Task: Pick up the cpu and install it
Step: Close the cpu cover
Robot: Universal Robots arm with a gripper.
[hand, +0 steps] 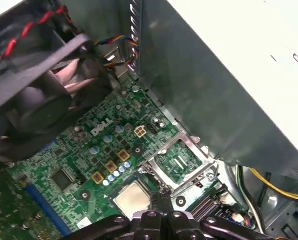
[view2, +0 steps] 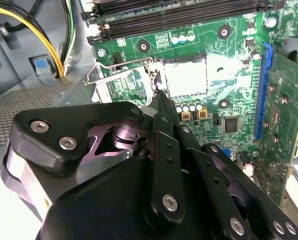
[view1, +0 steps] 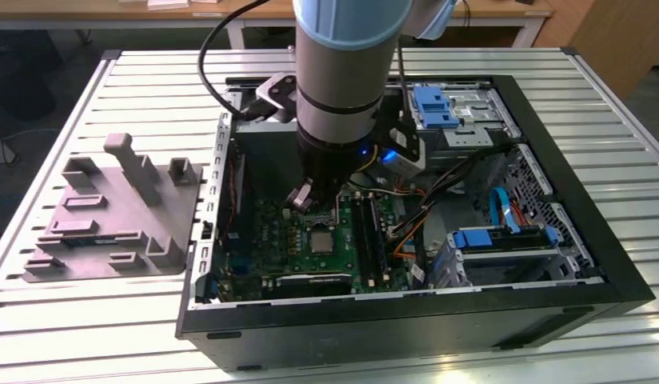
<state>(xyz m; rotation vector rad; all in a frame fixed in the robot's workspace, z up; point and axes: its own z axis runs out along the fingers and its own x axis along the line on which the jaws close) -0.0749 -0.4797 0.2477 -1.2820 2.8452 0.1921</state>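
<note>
Install step, I reckon: the cpu (view2: 186,78) is lying flat in place on the motherboard (view2: 228,100). The gripper (view2: 157,97) is pinching shut on nothing, tips sitting well above the board. The hinged frame (view2: 103,91) is standing open, so clamping is calling for gentleness.

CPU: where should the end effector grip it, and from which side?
Probably pinch two opposite edges of the cpu's raised metal top, coming straight down from above. It lies flat in the socket with board parts all round, so only its upper face is open.
</note>
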